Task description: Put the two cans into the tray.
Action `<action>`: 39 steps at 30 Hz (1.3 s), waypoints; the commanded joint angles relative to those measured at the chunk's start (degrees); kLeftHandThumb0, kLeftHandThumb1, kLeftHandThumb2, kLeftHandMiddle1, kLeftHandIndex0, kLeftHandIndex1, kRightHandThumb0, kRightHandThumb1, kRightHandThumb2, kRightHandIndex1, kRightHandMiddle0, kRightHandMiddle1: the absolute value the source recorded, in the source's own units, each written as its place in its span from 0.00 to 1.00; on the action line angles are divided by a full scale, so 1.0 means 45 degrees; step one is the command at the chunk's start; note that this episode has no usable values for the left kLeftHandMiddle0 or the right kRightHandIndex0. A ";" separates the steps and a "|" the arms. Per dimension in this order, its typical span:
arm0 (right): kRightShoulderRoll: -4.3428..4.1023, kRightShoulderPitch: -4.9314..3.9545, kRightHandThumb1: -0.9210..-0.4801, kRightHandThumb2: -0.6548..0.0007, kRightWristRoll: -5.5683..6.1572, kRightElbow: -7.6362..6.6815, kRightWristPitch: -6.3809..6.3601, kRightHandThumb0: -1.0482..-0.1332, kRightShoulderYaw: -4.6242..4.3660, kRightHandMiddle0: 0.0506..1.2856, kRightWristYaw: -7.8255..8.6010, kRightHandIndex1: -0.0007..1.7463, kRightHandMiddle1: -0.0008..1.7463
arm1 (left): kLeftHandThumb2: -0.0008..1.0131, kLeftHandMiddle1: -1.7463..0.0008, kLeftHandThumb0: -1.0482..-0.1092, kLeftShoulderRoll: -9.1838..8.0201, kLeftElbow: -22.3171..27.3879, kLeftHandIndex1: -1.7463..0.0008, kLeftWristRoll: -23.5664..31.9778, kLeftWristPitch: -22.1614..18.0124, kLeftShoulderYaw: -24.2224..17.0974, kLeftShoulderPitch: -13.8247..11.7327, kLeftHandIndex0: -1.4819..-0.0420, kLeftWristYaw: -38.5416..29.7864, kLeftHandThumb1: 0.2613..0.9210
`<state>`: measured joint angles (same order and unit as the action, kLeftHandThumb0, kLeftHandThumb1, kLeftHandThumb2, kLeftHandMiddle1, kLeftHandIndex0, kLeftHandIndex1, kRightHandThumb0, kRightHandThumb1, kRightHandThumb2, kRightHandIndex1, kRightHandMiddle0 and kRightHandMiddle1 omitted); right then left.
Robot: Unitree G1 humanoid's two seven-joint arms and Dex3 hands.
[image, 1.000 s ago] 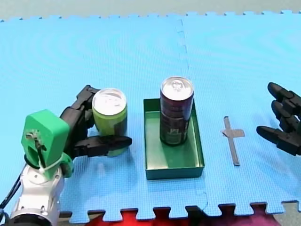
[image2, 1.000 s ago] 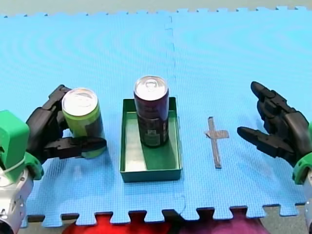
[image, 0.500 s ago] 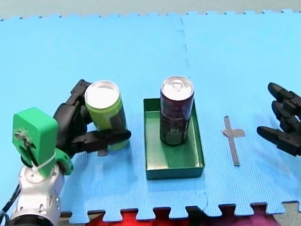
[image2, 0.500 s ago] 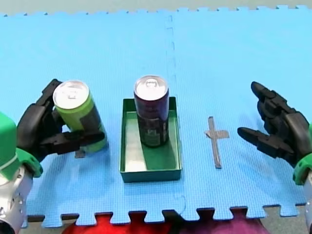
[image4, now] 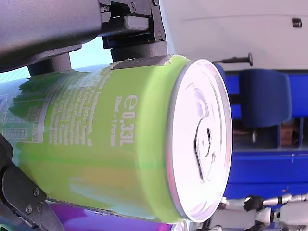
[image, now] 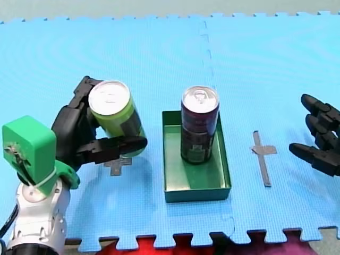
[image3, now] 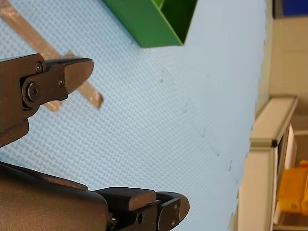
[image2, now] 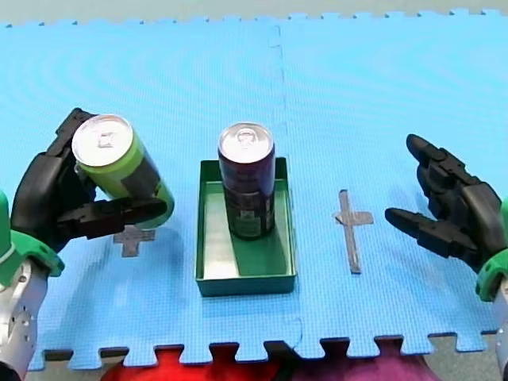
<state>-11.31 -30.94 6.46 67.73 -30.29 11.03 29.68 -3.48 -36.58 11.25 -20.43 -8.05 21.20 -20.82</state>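
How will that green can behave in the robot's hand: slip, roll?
The green can looks smooth and round, and the left hand holds it tilted above the mat, so it could slip. Its tab looks unopened, so it is probably full and heavy. On its side it would likely roll; upright, like the dark can in the tray, it should stand.

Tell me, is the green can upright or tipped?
Tipped: the left hand grips the green can above the mat, its top leaning away from the tray. The right hand holds nothing, right of the tape cross.
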 commanded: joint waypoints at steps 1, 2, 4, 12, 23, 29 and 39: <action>-0.0064 0.0025 0.00 0.90 -0.0027 -0.0021 0.0021 0.00 -0.0022 0.16 -0.0056 0.00 0.00 | 0.00 0.00 0.52 -0.0043 0.0176 0.00 -0.0128 -0.0262 0.0051 -0.0033 0.95 0.0134 0.60; -0.0067 0.0028 0.00 0.90 -0.0040 -0.0019 0.0017 0.00 -0.0033 0.16 -0.0073 0.00 0.00 | 0.00 0.00 0.53 -0.0056 0.0202 0.00 -0.0205 -0.0287 0.0085 -0.0043 0.95 0.0190 0.61; -0.0073 0.0034 0.00 0.90 -0.0060 -0.0008 0.0007 0.00 -0.0048 0.16 -0.0096 0.00 0.00 | 0.01 0.00 0.53 -0.0090 0.0233 0.00 -0.0326 -0.0300 0.0139 -0.0051 0.95 0.0260 0.61; -0.0081 0.0018 0.00 0.89 -0.0086 0.0021 -0.0040 0.00 -0.0085 0.16 -0.0127 0.00 0.00 | 0.01 0.00 0.54 -0.0193 0.0431 0.00 -0.0561 -0.0183 0.0260 -0.0039 0.94 0.0504 0.65; 0.0014 0.0033 0.00 0.88 -0.0158 -0.0019 -0.0072 0.00 -0.0176 0.16 -0.0268 0.00 0.00 | 0.02 0.00 0.50 -0.0907 0.2669 0.00 -0.1253 0.1589 0.1054 -0.0458 0.93 0.0259 0.72; 0.0071 0.0048 0.00 0.88 -0.0142 -0.0033 -0.0029 0.00 -0.0195 0.16 -0.0289 0.00 0.00 | 0.02 0.00 0.49 -0.1108 0.4298 0.00 -0.1256 0.2794 0.1309 -0.1000 0.93 0.0031 0.75; 0.0176 0.0107 0.00 0.88 -0.0149 -0.0132 0.0088 0.00 -0.0250 0.16 -0.0347 0.00 0.00 | 0.03 0.00 0.49 -0.1487 0.5833 0.00 -0.0731 0.4007 0.1394 -0.1274 0.94 -0.0822 0.83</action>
<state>-10.50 -30.64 5.83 67.37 -30.11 9.95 28.32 -9.65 -11.35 7.25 -2.71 -1.79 15.33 -24.06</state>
